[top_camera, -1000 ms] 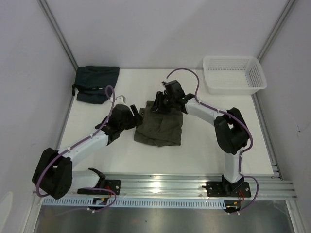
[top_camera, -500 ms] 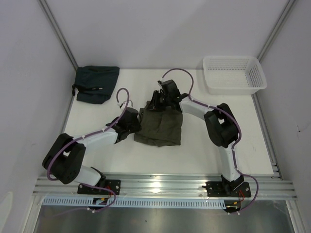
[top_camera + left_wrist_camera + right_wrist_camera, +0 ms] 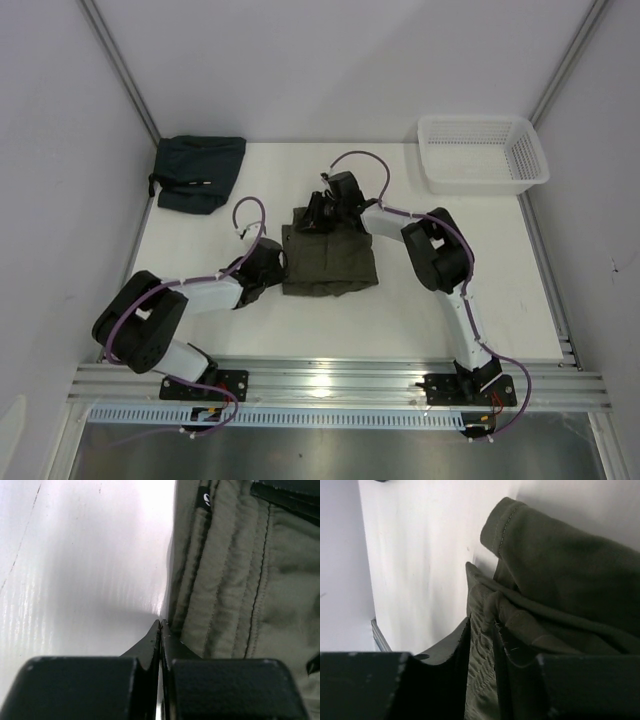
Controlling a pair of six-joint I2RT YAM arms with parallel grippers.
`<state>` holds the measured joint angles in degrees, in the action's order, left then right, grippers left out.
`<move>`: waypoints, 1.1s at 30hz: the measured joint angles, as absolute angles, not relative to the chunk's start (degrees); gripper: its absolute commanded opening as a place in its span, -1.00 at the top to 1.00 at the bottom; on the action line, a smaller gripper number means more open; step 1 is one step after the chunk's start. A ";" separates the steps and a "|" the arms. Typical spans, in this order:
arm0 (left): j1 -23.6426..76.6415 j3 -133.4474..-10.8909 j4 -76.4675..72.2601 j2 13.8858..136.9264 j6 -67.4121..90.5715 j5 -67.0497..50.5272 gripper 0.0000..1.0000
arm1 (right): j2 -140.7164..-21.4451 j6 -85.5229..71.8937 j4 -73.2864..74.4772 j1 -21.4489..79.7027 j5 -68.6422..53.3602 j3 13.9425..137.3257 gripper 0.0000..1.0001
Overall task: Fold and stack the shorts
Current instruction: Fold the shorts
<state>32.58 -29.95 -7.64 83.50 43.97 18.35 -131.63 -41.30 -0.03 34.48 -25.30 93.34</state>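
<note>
Right gripper (image 3: 482, 630) is clamped on the olive shorts' (image 3: 330, 262) far edge; left gripper (image 3: 160, 626) is closed beside their left edge

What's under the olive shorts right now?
Bare white table shows all around the shorts, which lie on it. Anything beneath the folded layers is covered. The right gripper pinches their far edge.
</note>
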 measured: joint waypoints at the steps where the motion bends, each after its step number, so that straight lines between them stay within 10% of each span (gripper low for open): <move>1: 32.60 -29.82 -8.29 83.68 44.12 18.37 1.00 | -131.92 -41.60 -0.84 34.41 -25.58 93.54 0.29; 10: 32.91 -29.85 -7.79 83.35 44.62 19.29 0.99 | -131.48 -42.41 -0.86 34.41 -27.31 96.09 -0.60; 15: 32.88 -30.26 -1.45 80.18 44.45 19.05 0.48 | -126.37 -40.36 4.51 33.91 -26.46 95.90 -0.65; 23: 28.64 -29.93 1.23 71.13 43.62 9.23 -0.91 | -107.04 -36.60 7.42 30.98 -25.67 85.78 -0.69; 33: 25.87 -24.01 -7.70 69.10 43.57 -3.51 -0.99 | -94.72 -33.15 9.04 29.74 -24.05 68.03 -0.68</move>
